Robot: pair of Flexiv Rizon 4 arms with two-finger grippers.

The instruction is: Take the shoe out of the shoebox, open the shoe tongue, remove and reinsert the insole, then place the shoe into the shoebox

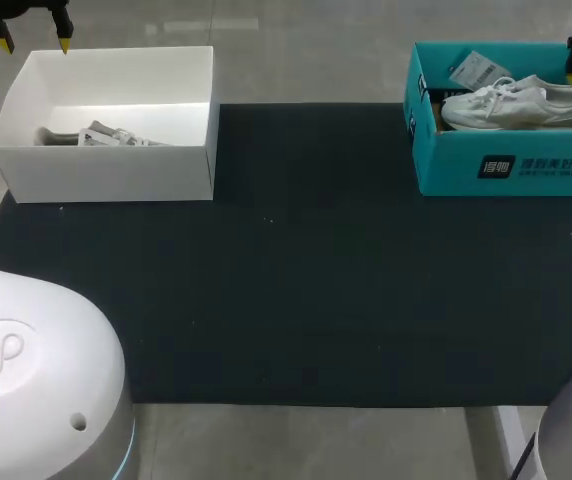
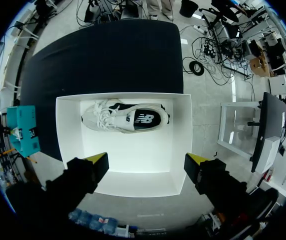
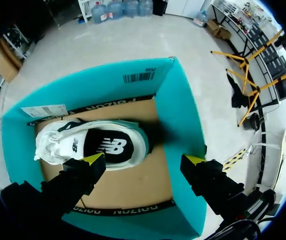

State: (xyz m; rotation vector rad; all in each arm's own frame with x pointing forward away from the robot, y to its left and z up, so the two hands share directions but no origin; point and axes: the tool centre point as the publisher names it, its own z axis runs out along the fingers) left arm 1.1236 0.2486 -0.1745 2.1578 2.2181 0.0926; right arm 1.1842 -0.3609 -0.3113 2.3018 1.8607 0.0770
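A white shoe [image 1: 516, 103] sits upright in the teal shoebox [image 1: 511, 168] at the table's far right. My right gripper [image 3: 143, 161] hangs open above that box, over the shoe [image 3: 90, 144] with its dark insole showing; one yellow fingertip [image 1: 571, 72] shows in the head view. A second white shoe [image 2: 125, 118] lies in a white box [image 1: 106, 165] at the far left. Above the white box's far rim, my left gripper [image 1: 34, 42] is open and holds nothing. In its wrist view the left gripper [image 2: 148, 161] is above the box's bare floor [image 2: 133, 155].
A black mat [image 1: 306, 280] covers the table between the two boxes. A white tag [image 1: 478, 70] lies in the teal box behind the shoe. My arms' rounded bases [image 1: 26, 380] fill the near corners.
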